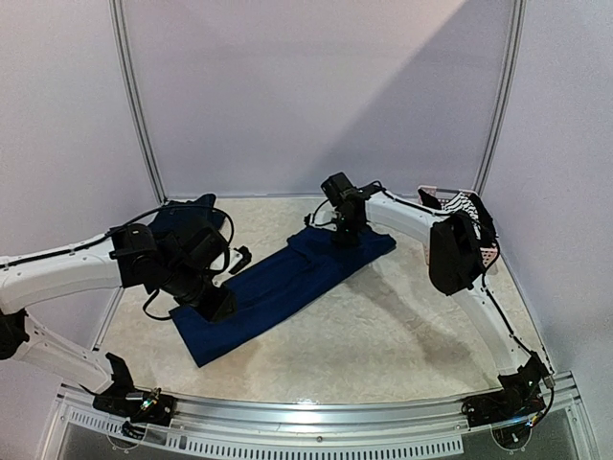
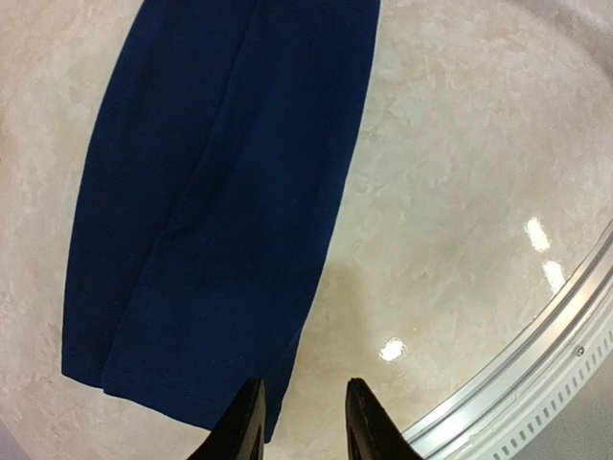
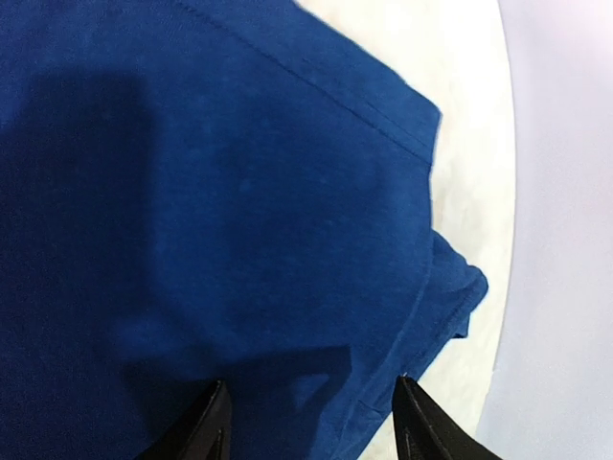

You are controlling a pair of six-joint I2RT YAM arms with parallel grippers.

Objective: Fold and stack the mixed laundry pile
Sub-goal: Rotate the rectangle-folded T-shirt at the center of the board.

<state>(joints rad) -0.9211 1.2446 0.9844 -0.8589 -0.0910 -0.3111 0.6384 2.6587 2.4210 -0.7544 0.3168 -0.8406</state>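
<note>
The navy T-shirt [image 1: 287, 283] lies folded into a long strip, running diagonally from front left to back right; its print is hidden. My left gripper [image 1: 216, 303] is open and empty just above the strip's front-left end; in the left wrist view [image 2: 302, 414] the shirt's [image 2: 220, 201] side edge runs under the left finger. My right gripper [image 1: 343, 236] is open and empty over the back-right end; in the right wrist view [image 3: 311, 417] the shirt [image 3: 239, 192] fills the left and middle of the frame. The dark denim piece [image 1: 188, 217] lies at the back left. The striped piece [image 1: 466, 204] sits in the basket.
The pink perforated basket [image 1: 489, 255] stands at the back right, partly behind the right arm. The metal rail [image 2: 536, 374] marks the table's front edge. White walls close the back and sides.
</note>
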